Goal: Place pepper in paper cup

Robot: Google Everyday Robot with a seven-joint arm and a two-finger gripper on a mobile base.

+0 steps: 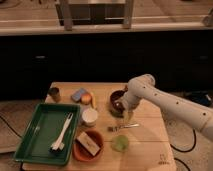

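Observation:
The pepper [118,128], small, slender and dark green, lies on the wooden table [150,145] in front of a dark bowl [118,100]. My gripper [123,116] hangs from the white arm [165,102] just above the pepper's right end; I cannot tell whether it touches the pepper. The white paper cup [90,116] stands upright to the left of the pepper, next to the green tray.
A green tray [35,142] with a white fork [62,132] fills the left side. An orange bowl [89,145] holding a block and a pale-green round object [120,143] sit near the front edge. A brown can [54,93], a blue sponge [78,94] and an orange fruit [88,99] stand at the back.

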